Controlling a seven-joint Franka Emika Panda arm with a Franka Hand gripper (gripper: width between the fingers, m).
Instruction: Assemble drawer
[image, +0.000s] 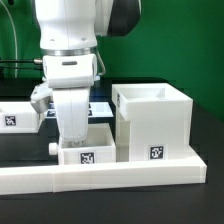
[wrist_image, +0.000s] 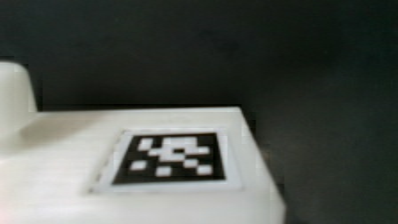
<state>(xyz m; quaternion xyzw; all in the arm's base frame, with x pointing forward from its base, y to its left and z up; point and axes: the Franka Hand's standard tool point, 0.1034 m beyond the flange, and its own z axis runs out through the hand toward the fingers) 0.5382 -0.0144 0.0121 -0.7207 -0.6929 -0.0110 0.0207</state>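
- Just beside the shell (image: 152, 118), on the exterior view's left of it, stands the small tray (image: 88, 152), a low open white box on the black bench (image: 205, 110).
- The arm comes straight down over this small tray. The claw (image: 76, 138) reaches to the tray's rim, on the side away from the shell.
- Its fingertips are hidden by the robot's hand and the tray wall, so I cannot tell whether the claw is apart, together or clamped on the wall.
- The knob (image: 52, 147) sticks out of the tray's side that faces away from the shell. The tray's knob-to-back axis therefore seems to run toward the shell, which lies on the claw's far side of the tray.
- A long low rail (image: 110, 178) runs in front of the shell and the tray, touching or nearly touching both.
- Another white part (image: 14, 114) sits well apart from the shell, beyond the arm.
- The shell tag (image: 157, 153) and the tray tag (image: 85, 157) are black-and-white square patterns on the faces toward the rail. No words, numbers or brands can be read.
- The wrist view shows a blurred square tag (wrist_image: 173, 158) on white plastic. Which part it belongs to I cannot tell.
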